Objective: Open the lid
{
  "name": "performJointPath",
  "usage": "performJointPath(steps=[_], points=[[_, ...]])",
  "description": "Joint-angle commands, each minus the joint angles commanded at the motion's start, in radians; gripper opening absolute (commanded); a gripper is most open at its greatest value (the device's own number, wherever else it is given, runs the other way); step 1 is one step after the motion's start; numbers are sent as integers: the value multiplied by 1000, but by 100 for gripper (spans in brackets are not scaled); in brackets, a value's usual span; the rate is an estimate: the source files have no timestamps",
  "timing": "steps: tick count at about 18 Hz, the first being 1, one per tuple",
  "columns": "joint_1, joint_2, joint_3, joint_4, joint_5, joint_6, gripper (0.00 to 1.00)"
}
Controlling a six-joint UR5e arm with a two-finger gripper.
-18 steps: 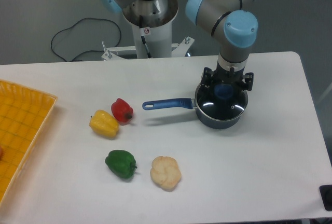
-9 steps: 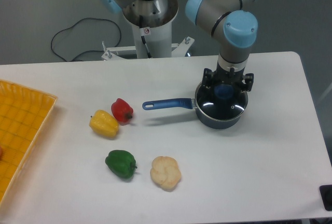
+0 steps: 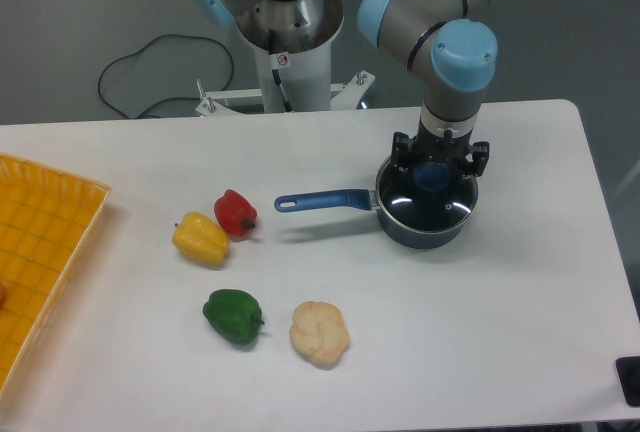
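Observation:
The dark glass lid point(image 3: 428, 202) with its metal rim sits on the dark blue saucepan point(image 3: 420, 233) at the right middle of the table. The pan's long blue handle point(image 3: 322, 199) points left. My gripper point(image 3: 434, 166) is lowered straight onto the lid from above. Its black fingers point(image 3: 402, 155) stand on either side of the round blue knob point(image 3: 432, 177), apart from it, so it looks open. The lid lies flat and closed on the pan.
A red pepper point(image 3: 236, 212), a yellow pepper point(image 3: 200, 238), a green pepper point(image 3: 234, 316) and a pale bun-like food point(image 3: 319, 332) lie left of the pan. A yellow tray point(image 3: 40, 242) sits at the left edge. The robot base point(image 3: 290, 42) stands behind.

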State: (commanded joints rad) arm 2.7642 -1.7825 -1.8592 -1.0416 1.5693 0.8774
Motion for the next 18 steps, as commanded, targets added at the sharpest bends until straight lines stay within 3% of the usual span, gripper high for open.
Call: performJointPath(steps=[5,10,18], points=[[2,2,0,0,0,-2,63],[3,3,2,0,0,-2,57],[6,14,31,-20,0,-2,55]])
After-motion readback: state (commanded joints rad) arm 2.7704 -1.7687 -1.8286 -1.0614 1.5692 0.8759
